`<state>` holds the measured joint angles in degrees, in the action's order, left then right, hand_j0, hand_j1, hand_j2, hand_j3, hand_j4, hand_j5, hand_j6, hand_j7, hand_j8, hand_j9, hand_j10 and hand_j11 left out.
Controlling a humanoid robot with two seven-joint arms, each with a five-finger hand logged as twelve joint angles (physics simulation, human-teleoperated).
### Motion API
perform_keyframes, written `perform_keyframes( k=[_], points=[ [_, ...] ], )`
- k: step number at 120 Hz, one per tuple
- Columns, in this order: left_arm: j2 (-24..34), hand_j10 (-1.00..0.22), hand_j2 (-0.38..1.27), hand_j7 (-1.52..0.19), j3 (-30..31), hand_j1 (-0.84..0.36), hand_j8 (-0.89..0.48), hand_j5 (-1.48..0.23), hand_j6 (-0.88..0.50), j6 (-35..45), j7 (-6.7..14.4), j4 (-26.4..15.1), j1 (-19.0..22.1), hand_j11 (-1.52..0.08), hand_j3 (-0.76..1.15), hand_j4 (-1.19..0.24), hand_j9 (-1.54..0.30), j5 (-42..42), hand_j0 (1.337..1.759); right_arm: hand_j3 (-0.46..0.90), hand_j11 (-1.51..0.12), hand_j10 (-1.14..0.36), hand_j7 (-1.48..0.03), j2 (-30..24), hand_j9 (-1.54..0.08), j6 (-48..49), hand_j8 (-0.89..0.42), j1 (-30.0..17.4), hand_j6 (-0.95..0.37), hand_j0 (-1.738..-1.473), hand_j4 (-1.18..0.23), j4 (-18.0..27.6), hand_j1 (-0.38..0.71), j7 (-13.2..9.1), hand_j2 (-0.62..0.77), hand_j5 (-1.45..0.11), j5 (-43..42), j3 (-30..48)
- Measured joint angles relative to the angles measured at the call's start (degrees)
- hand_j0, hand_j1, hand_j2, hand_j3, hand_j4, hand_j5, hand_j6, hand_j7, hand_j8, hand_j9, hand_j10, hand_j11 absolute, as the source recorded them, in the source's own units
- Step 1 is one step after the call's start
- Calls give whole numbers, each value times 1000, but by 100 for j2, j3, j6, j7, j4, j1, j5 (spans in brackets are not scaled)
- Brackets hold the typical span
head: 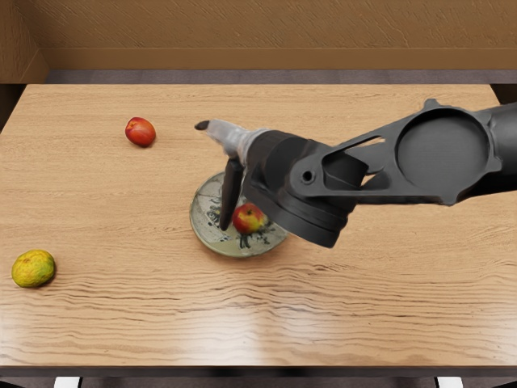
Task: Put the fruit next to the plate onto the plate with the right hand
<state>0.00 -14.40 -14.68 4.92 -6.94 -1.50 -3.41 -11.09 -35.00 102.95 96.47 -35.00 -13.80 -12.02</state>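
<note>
A grey patterned plate lies at the middle of the wooden table. On it sits a red-yellow apple, partly covered by my right hand. That arm comes in from the right edge and hangs over the plate. Its fingers are spread: one dark finger points straight down onto the plate just left of the apple, and the thumb sticks out to the upper left. No finger curls around the apple. The left arm does not show.
A second red apple lies on the table at the far left, apart from the plate. A yellow-green citrus fruit sits near the front left edge. A wooden wall runs behind the table.
</note>
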Motion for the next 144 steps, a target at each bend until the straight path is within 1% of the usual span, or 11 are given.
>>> perform_keyframes(
  k=[5,10,20,27,35,44,61,73,88,124,144],
  points=[
    [0,0,0,0,0,349,0,0,0,0,0,0,57,0,0,0,0,0,1658,0,-40,-30,-39,-292,-40,102,-24,-273,-23,-1658,-30,75,-319,0,10,-40,9,480],
    [0,0,0,0,0,349,0,0,0,0,0,0,144,0,0,0,0,2,1658,0,-33,-25,-32,-634,-33,517,-19,-784,-19,-1658,-25,118,-325,0,8,-33,15,1151],
    [0,0,0,0,3,349,0,0,0,0,0,1,174,0,0,0,0,4,1658,0,-22,-17,-21,-1200,-22,2000,-13,-2281,-13,-1658,-17,86,-333,0,6,-22,50,3048],
    [0,0,0,0,5,349,0,0,0,0,0,1,155,0,0,0,0,5,1658,0,-16,-13,-16,-1529,-16,3050,-10,-3280,-10,-1658,-13,-40,-337,0,4,-16,431,4091],
    [0,0,0,0,6,349,0,0,0,0,0,1,158,0,0,0,0,6,1658,0,-12,-9,-12,-1889,-12,4249,-7,-4005,-7,-1658,-9,-224,-340,0,3,-12,1075,4744],
    [0,0,0,0,7,349,0,0,0,0,0,0,158,0,0,0,0,6,1658,0,-8,-6,-8,-2260,-8,5323,-5,-4427,-5,-1658,-6,-417,-343,0,2,-8,1753,5044],
    [0,0,0,0,7,349,0,0,0,0,0,0,158,0,0,0,0,7,1658,0,-4,-3,-4,-2733,-4,6550,-2,-4705,-2,-1658,-3,-1027,-346,0,1,-4,2814,4833],
    [0,0,0,0,7,349,0,0,0,0,0,1,158,0,0,0,0,7,1658,0,-2,-1,-2,-3093,-2,6829,-1,-4709,-1,-1658,-1,-1249,-347,0,1,-2,3369,4592],
    [0,0,0,0,7,349,0,0,0,0,0,-1,176,0,0,0,0,6,1658,0,-1,0,-1,-3727,-1,6950,0,-4508,1,-1658,0,-1346,-348,0,0,-1,3921,4064],
    [0,0,0,0,11,349,0,0,0,0,0,20,0,0,0,0,0,24,1658,0,0,2,0,-4852,0,7001,3,-4465,3,-1658,0,-1473,-349,0,0,0,4224,3547],
    [0,0,0,0,14,349,0,0,0,0,-1,25,-8,0,0,0,0,25,1658,0,0,2,0,-5249,0,7004,4,-4480,5,-1658,0,-1583,-349,0,0,0,4299,3368]
  ],
)
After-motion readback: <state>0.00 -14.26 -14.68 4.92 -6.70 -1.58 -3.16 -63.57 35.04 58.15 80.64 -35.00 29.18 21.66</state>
